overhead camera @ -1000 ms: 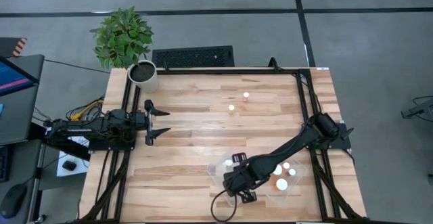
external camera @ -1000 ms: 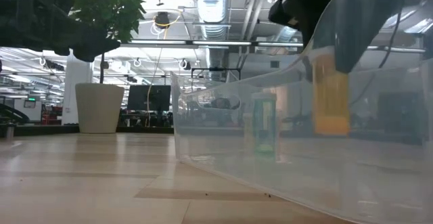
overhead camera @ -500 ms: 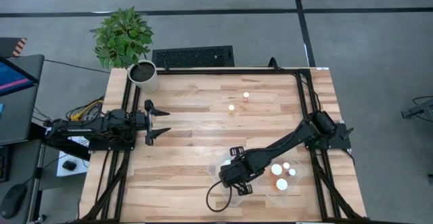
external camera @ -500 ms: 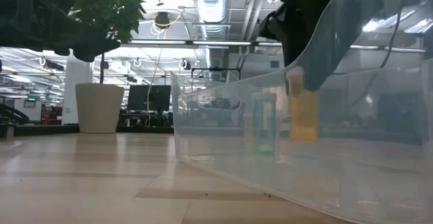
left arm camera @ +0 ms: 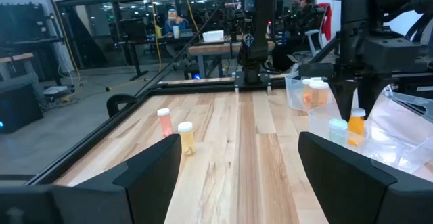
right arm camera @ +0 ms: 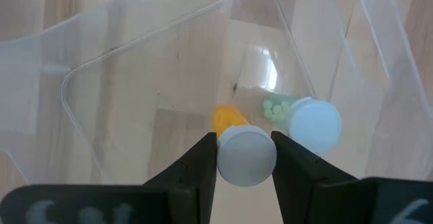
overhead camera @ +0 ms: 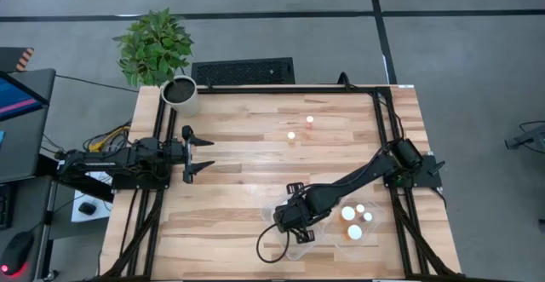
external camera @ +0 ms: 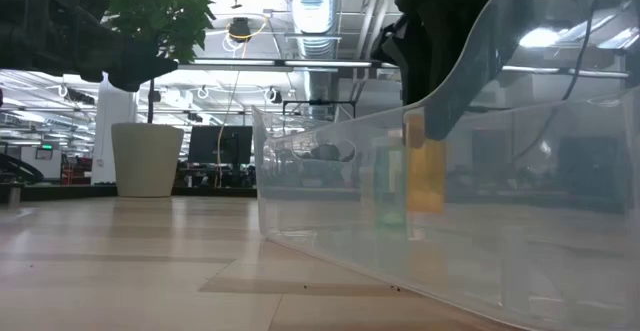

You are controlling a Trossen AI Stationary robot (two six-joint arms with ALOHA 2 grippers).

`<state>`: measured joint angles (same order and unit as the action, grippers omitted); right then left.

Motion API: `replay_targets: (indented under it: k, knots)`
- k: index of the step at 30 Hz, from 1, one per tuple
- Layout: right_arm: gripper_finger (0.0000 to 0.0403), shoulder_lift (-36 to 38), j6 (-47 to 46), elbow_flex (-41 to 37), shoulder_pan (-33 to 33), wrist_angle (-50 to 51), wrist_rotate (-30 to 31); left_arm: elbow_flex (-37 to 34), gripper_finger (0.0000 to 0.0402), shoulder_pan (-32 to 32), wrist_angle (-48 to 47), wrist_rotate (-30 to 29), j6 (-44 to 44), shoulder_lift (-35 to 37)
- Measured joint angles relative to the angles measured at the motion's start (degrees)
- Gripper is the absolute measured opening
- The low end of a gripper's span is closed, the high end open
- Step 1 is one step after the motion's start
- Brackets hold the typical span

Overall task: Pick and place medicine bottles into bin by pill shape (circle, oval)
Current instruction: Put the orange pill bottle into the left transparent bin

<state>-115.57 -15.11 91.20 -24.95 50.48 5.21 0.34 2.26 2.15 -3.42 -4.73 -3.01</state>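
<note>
We look down on a pale wooden table [overhead camera: 238, 171] framed by black rails. The left arm waits at the table's left edge, its left gripper [overhead camera: 200, 152] holding its two dark fingers spread apart over bare wood. The right arm reaches diagonally from the right rail to the near middle of the table, where the right gripper [overhead camera: 294, 222] hangs over a clear plastic bin [overhead camera: 277, 210]. A second clear bin [overhead camera: 375, 231] sits just beside it on the right and holds four white-capped bottles [overhead camera: 354, 222].

A white plant pot [overhead camera: 180, 94] with a leafy green plant [overhead camera: 153, 45] stands at the far left corner.

From the right wrist, we see the fingers [right arm camera: 196, 166] pinching the white cap of an orange bottle [right arm camera: 242, 149] inside the clear bin. A bottle of green pills [right arm camera: 304, 121] stands just beside it in the same bin. In the low view, the orange bottle sits above the bin floor.

Two small bottles [overhead camera: 300, 127] stand near each other on open wood toward the far side, well apart from the bins.
</note>
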Motion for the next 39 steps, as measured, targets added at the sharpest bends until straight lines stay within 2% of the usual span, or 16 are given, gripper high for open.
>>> replay_targets:
  k: [18,28,39]
  knots:
    - [0.0134,0.00,-1.38,-0.06,-1.44,0.48,0.50,0.01,0.0293,-0.01,-0.02,0.01,0.00,0.00]
    - [0.0134,0.15,-3.08,-3.50,-1.73,-0.70,0.79,0.00,0.0293,-0.02,-0.02,0.02,0.00,0.00]
    - [0.0138,0.04,-3.02,-3.74,-1.64,-0.36,0.98,0.00,0.0293,0.00,0.00,0.02,0.00,0.00]
